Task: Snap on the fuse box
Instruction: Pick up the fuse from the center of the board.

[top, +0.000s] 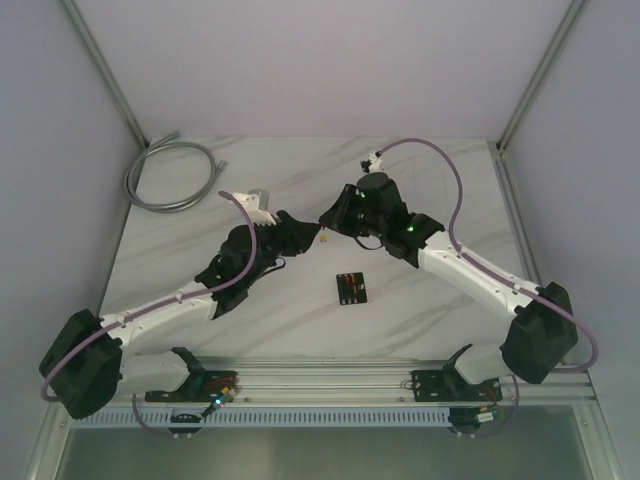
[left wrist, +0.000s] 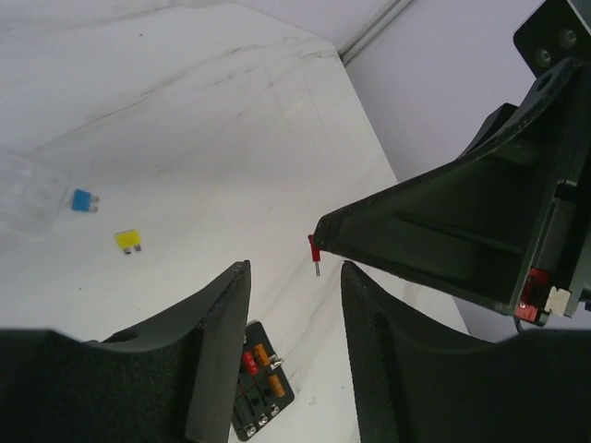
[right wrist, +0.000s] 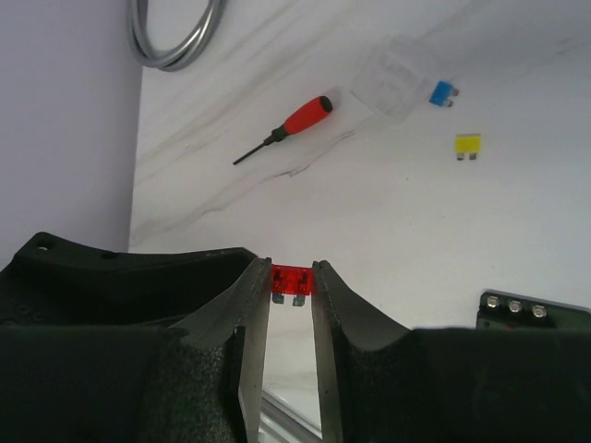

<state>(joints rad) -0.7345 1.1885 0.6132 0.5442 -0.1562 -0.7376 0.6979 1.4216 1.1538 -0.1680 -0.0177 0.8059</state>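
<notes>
The fuse box [top: 351, 288] is a small black square lying flat on the white table, between the two arms. It holds red and orange fuses in the left wrist view [left wrist: 263, 383]; only its corner shows in the right wrist view [right wrist: 531, 309]. My right gripper [right wrist: 291, 269] is shut on a small red fuse [right wrist: 291, 281] and holds it above the table, prongs showing. My left gripper [left wrist: 295, 269] is open and empty, and the red fuse [left wrist: 314, 249] hangs just beyond its fingertips. The two grippers [top: 318, 225] meet tip to tip behind the fuse box.
A blue fuse [left wrist: 83, 199] and a yellow fuse [left wrist: 128, 240] lie loose on the table beside a clear plastic cover [left wrist: 28, 189]. A red-handled screwdriver [right wrist: 286, 125] lies farther off. A grey coiled cable [top: 170, 175] sits at the back left corner.
</notes>
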